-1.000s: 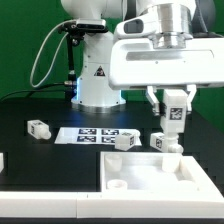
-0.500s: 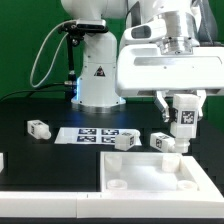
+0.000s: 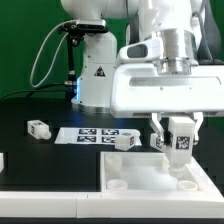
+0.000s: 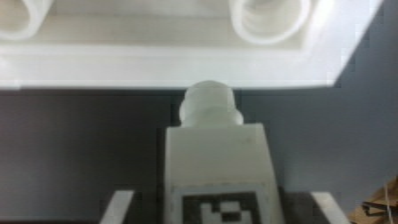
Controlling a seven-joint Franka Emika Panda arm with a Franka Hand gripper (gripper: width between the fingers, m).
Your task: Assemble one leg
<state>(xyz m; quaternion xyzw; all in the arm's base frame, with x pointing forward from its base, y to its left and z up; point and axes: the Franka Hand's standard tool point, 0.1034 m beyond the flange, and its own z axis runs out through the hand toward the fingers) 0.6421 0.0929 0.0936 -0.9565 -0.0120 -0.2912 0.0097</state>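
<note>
White leg [image 3: 180, 143]: upright near tabletop [image 3: 140, 172] corner, stud down for insertion.
Gripper [image 3: 178, 136]: clamped on leg's tagged body.

leg [image 3: 180, 140]: white, black-and-white square tag. tabletop [image 3: 140, 172]: plain white. counter [image 3: 25, 155]: black. marker board [image 3: 95, 134]: white, black square tags. backdrop [image 3: 25, 40]: green.

The exterior view is bright and evenly lit, and the light seems to come from above. The white tabletop [image 3: 150, 178] is almost overexposed, while the black table [image 3: 30, 150] shows little detail. A blue glow shines beside the robot base [image 3: 95, 80]. The wrist view is dimmer and blurred. The leg [image 4: 214, 150], very near the lens, is out of focus and its tag is smeared.
</note>
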